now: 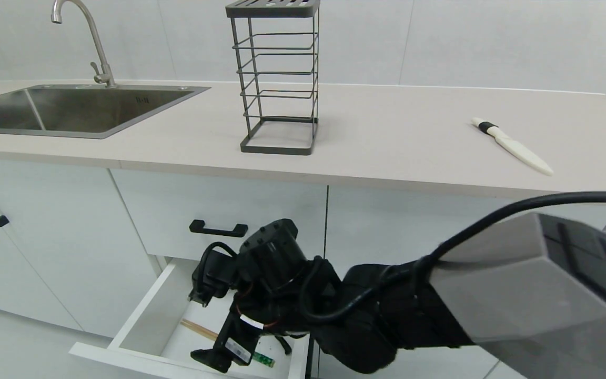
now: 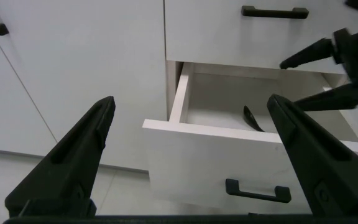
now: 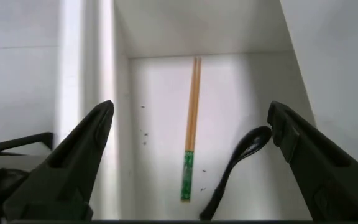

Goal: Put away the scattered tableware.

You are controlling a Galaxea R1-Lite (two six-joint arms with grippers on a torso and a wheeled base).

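Hanging over the open drawer [image 1: 124, 329], your right gripper [image 1: 224, 352] was wide open and held nothing. Chopsticks [image 3: 193, 112] and a spoon [image 3: 238, 162] lay inside, under it. The knife [image 1: 513, 146] lay out on the worktop [image 1: 387, 131], near its right edge, up and to the right of that gripper. It lay slanted, handle toward the back, tip toward the front right corner. Your left gripper [image 2: 191, 106] was open and empty too, facing the drawer. I think the right arm was nearer.
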